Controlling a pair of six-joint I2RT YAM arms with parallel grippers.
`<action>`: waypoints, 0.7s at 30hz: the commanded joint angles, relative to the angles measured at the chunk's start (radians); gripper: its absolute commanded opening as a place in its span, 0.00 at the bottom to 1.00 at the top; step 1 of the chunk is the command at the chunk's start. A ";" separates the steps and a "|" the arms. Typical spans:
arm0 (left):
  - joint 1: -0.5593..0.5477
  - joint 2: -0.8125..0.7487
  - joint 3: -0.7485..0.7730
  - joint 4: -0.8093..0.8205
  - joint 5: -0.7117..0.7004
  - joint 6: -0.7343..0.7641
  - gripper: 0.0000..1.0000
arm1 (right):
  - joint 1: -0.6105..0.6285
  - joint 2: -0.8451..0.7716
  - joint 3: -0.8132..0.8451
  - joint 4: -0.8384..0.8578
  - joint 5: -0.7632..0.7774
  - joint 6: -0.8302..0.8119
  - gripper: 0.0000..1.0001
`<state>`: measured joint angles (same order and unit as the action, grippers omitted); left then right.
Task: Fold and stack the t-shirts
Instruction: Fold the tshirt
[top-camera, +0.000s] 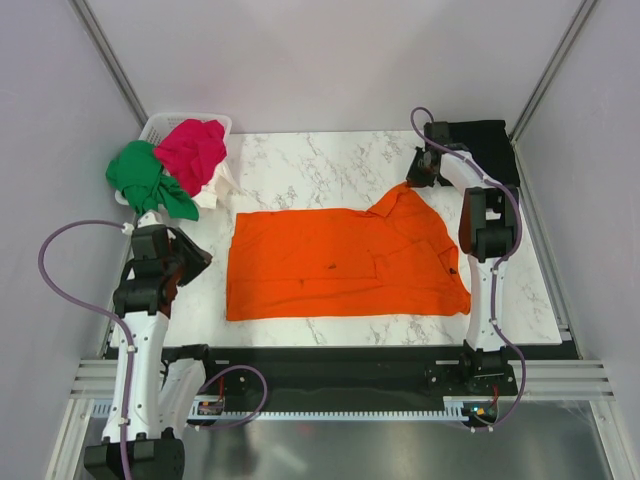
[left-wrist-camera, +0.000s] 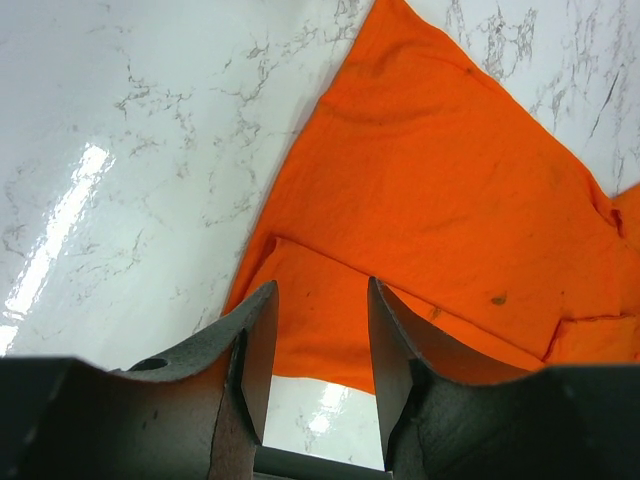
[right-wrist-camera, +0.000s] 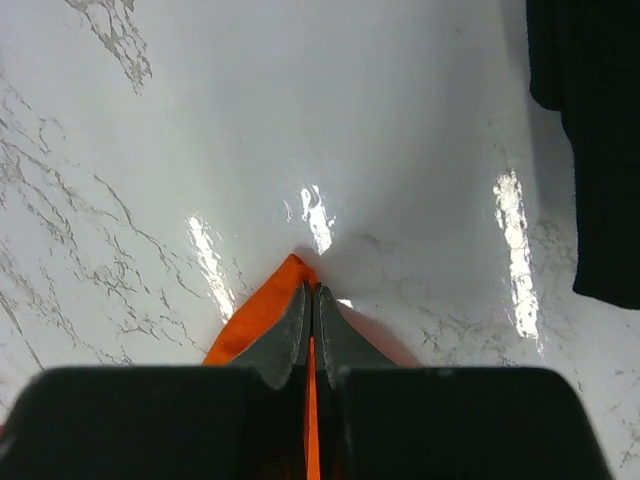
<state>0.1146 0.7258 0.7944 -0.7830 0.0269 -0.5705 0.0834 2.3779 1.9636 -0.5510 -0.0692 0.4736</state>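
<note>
The bright orange t-shirt (top-camera: 340, 262) lies spread across the middle of the marble table, its far right corner pulled up toward the back. My right gripper (top-camera: 415, 178) is shut on that corner; orange cloth (right-wrist-camera: 262, 312) is pinched between the closed jaws (right-wrist-camera: 312, 300). My left gripper (top-camera: 195, 262) is open and empty just left of the shirt; its view shows the shirt's near left corner (left-wrist-camera: 330, 330) between the spread fingers (left-wrist-camera: 255, 345). A black t-shirt (top-camera: 485, 150) lies at the back right, also in the right wrist view (right-wrist-camera: 590, 140). Green (top-camera: 145, 178) and magenta-red (top-camera: 192, 150) shirts hang over the basket.
The white plastic basket (top-camera: 160, 128) stands at the back left corner, with white cloth (top-camera: 215, 185) spilling from it. Grey walls enclose the table on three sides. The table's front edge (top-camera: 360, 345) runs just ahead of the arm bases.
</note>
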 joint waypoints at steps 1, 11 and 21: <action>-0.001 0.012 -0.001 0.034 -0.013 0.026 0.48 | 0.007 -0.078 -0.005 -0.035 0.025 -0.006 0.02; -0.001 0.141 0.071 0.091 0.037 0.006 0.48 | 0.007 -0.141 0.047 -0.132 0.046 -0.027 0.00; -0.003 0.580 0.278 0.166 0.125 0.070 0.47 | 0.009 -0.192 0.080 -0.175 -0.073 0.006 0.00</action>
<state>0.1146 1.1805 0.9947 -0.6720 0.1051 -0.5571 0.0834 2.2608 1.9965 -0.7063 -0.0788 0.4667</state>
